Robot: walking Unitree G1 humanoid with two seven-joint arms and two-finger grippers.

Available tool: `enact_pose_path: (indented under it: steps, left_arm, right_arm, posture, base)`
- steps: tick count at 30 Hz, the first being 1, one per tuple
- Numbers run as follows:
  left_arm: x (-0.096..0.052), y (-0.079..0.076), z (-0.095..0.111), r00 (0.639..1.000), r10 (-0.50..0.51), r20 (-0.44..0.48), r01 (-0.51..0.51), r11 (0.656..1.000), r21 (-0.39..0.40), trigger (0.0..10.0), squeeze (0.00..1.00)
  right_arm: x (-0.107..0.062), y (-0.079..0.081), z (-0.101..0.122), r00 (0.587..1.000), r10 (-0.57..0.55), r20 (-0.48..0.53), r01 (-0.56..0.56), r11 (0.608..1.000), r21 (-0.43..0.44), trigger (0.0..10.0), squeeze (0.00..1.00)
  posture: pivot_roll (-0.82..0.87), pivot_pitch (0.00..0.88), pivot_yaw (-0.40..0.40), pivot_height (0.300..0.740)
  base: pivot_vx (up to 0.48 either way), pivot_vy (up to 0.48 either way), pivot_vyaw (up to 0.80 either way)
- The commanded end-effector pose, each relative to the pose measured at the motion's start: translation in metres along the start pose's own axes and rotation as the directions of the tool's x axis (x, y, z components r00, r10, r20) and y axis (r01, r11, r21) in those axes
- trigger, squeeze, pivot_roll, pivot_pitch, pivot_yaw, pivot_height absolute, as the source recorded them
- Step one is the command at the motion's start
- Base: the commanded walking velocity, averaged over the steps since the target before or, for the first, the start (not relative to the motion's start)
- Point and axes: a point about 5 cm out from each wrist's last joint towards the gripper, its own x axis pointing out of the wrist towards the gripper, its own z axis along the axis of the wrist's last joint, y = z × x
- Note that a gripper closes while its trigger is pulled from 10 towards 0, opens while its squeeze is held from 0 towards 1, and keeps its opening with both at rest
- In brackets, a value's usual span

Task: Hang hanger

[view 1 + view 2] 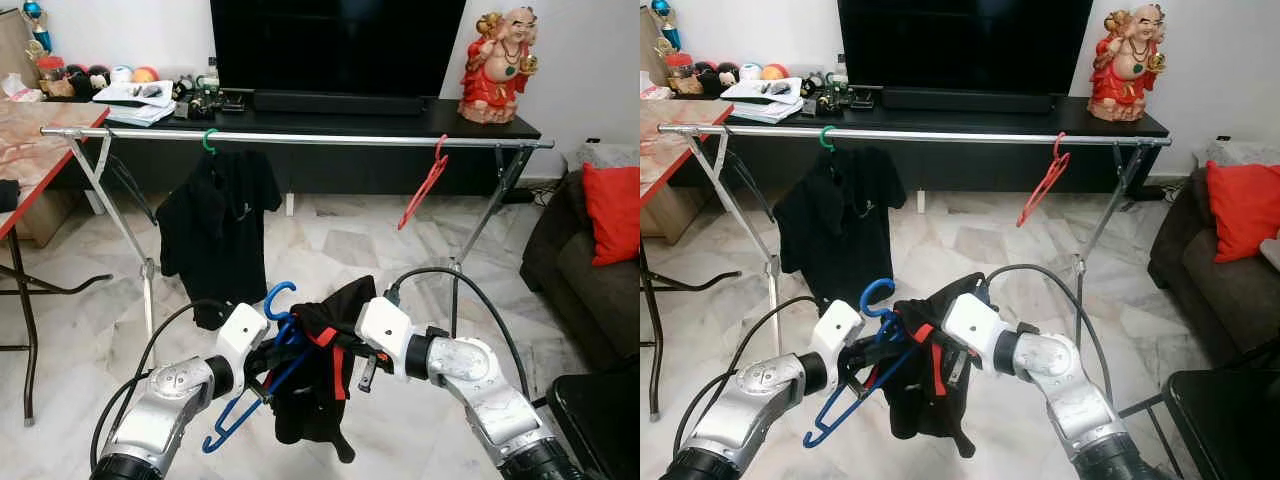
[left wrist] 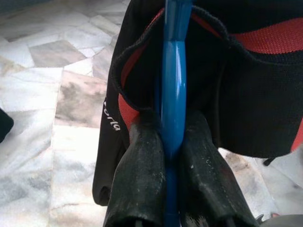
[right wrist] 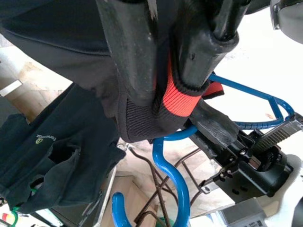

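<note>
Room: living room with a pale marble tile floor (image 1: pixel 330 240), seen from the robot's head looking forward and down.
Left gripper (image 2: pixel 173 175): low and nearest the camera, its two black fingers (image 2: pixel 142 179) pressed together on the blue hanger (image 1: pixel 262 372), the blue bar running straight between them.
Blue hanger: held tilted in front of the robot, hook (image 1: pixel 279 295) up, lower end slanting down toward the left arm.
Right gripper (image 3: pixel 165 71): just right of the hanger, fingers closed on the red-trimmed edge (image 3: pixel 182 97) of the black garment (image 1: pixel 325 375).
Black garment: draped on the blue hanger between the two grippers, hanging below them above the floor.
Writing: small white letters on the garment's edge in the left wrist view, too partial to read; a small yellowish logo on the dark shirt in the right wrist view, not legible.
Drying rack (image 1: pixel 300 138): silver rail on crossed legs, beyond the arms, spanning the room.
On the rail: a black shirt (image 1: pixel 218 225) on a green hook (image 1: pixel 209 141) toward the left; a bare red hanger (image 1: pixel 424 188) toward the right.
Behind: low black TV cabinet (image 1: pixel 470 125) with a dark television (image 1: pixel 335 45), a red-robed figurine (image 1: pixel 497 65) at its right end, papers and small clutter at its left.
Sides: table (image 1: pixel 40 140) with a reddish patterned top at left; dark sofa (image 1: pixel 590 270) with a red cushion (image 1: pixel 612 210) at right.
</note>
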Motion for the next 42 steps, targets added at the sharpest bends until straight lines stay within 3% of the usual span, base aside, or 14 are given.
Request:
enact_pose_path:
  steps: [1,16,19,21,25,29,30,31,32,37,38,42]
  left_arm:
    - [0.001,-0.001,0.013,0.998,-0.012,0.056,0.011,1.0,0.012,10.0,0.0]
    - [0.001,0.0,0.01,0.999,0.008,0.05,-0.008,1.0,-0.007,10.0,0.0]
    - [0.0,0.0,0.008,0.999,0.001,0.042,-0.001,1.0,-0.006,10.0,0.0]
    - [-0.002,-0.003,0.003,0.999,-0.041,0.017,0.041,0.999,0.01,10.0,0.0]
    - [-0.005,-0.005,-0.001,0.998,-0.07,0.0,0.07,0.997,0.034,10.0,0.0]
    - [-0.009,-0.01,-0.005,0.99,-0.136,-0.026,0.137,0.989,0.051,10.0,0.0]
    - [-0.01,-0.011,-0.006,0.988,-0.151,-0.035,0.152,0.987,0.058,10.0,0.0]
    - [-0.011,-0.011,-0.006,0.986,-0.16,-0.041,0.163,0.985,0.061,10.0,0.0]
    - [-0.011,-0.012,-0.006,0.983,-0.175,-0.045,0.178,0.981,0.074,10.0,0.0]
    - [-0.016,-0.015,-0.006,0.965,-0.253,-0.071,0.26,0.957,0.13,10.0,0.0]
    - [-0.016,-0.015,-0.006,0.965,-0.253,-0.071,0.26,0.957,0.13,10.0,0.0]
    - [-0.019,-0.022,-0.005,0.932,-0.339,-0.125,0.357,0.92,0.16,10.0,0.0]
  right_arm:
    - [-0.002,-0.001,0.005,1.0,0.008,0.017,-0.007,1.0,-0.01,10.0,1.0]
    - [-0.019,0.007,-0.006,0.988,0.11,-0.106,-0.115,0.992,-0.051,10.0,1.0]
    - [-0.024,-0.003,0.0,0.995,0.049,-0.084,-0.056,0.996,-0.073,10.0,1.0]
    - [-0.037,-0.027,0.014,0.996,-0.087,-0.017,0.086,0.994,-0.071,10.0,1.0]
    - [-0.052,-0.049,0.023,0.979,-0.196,0.05,0.199,0.978,-0.065,10.0,1.0]
    - [-0.064,-0.051,0.016,0.993,-0.111,-0.027,0.106,0.983,-0.147,10.0,1.0]
    - [-0.065,-0.049,0.014,0.996,-0.075,-0.045,0.067,0.985,-0.157,10.0,0.81]
    - [-0.065,-0.048,0.013,0.997,-0.052,-0.056,0.042,0.986,-0.162,10.0,0.81]
    - [-0.066,-0.046,0.01,0.997,-0.015,-0.082,0.001,0.986,-0.167,10.0,0.0]
    - [-0.07,-0.035,-0.009,0.963,0.205,-0.177,-0.232,0.961,-0.149,10.0,0.0]
    - [-0.07,-0.035,-0.009,0.963,0.205,-0.177,-0.232,0.961,-0.149,10.0,0.0]
    - [-0.071,-0.031,-0.019,0.915,0.35,-0.203,-0.379,0.916,-0.132,10.0,0.0]
  posture:
    - [0.12,0.024,-0.051,0.74]
    - [0.11,0.034,-0.059,0.74]
    - [0.11,0.039,-0.061,0.74]
    - [0.1,0.041,-0.063,0.74]
    - [0.1,0.041,-0.064,0.74]
    - [0.1,0.041,-0.066,0.74]
    - [0.1,0.041,-0.066,0.74]
    - [0.1,0.041,-0.066,0.74]
    - [0.09,0.042,-0.073,0.74]
    - [0.09,0.039,-0.083,0.74]
    - [0.09,0.039,-0.083,0.74]
    - [0.09,0.036,-0.09,0.74]
  base:
    - [0.0,0.0,0.0]
    - [0.0,0.0,0.0]
    - [0.0,0.0,0.0]
    - [0.0,0.0,0.0]
    - [0.0,0.0,0.0]
    - [0.0,0.0,0.0]
    - [0.0,0.0,0.0]
    - [0.0,0.0,0.0]
    - [0.0,0.0,0.0]
    - [0.0,0.0,0.0]
    - [0.0,0.0,0.0]
    - [0.0,0.0,0.0]
